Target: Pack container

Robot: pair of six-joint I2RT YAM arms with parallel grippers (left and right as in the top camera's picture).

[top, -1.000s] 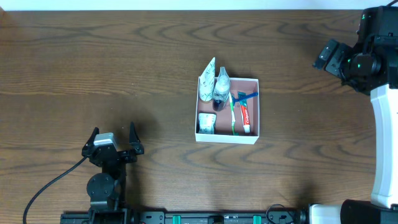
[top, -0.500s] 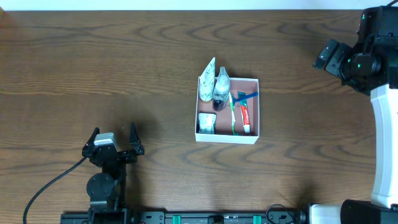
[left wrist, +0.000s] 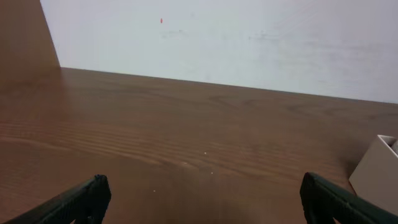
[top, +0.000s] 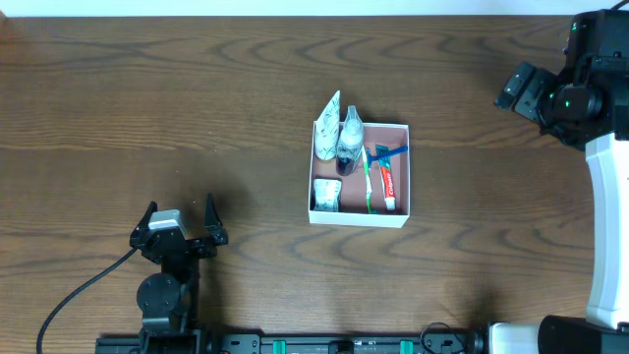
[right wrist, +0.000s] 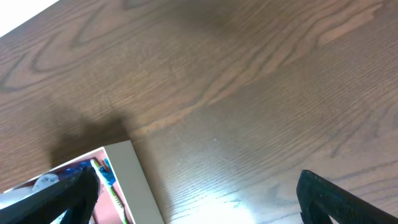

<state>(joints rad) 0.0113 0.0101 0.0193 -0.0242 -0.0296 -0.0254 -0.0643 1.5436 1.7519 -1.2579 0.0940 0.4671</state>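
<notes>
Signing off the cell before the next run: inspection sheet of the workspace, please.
Surface: dark wood table, no spills seen.
Job's things: white container mid-table, holding a toothpaste tube, toothbrush, small bottle, white pouch and a small white item.
Clutter: nothing seen.
Grippers: left gripper and right gripper both open, empty, well apart from the container.
Cables: black cable trailing from the left arm.
Surroundings: white wall behind the table.

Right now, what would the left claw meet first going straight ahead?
Nothing close: the left claw faces only table, the container off to its right. The way looks free to the white wall, though depth is unclear.
</notes>
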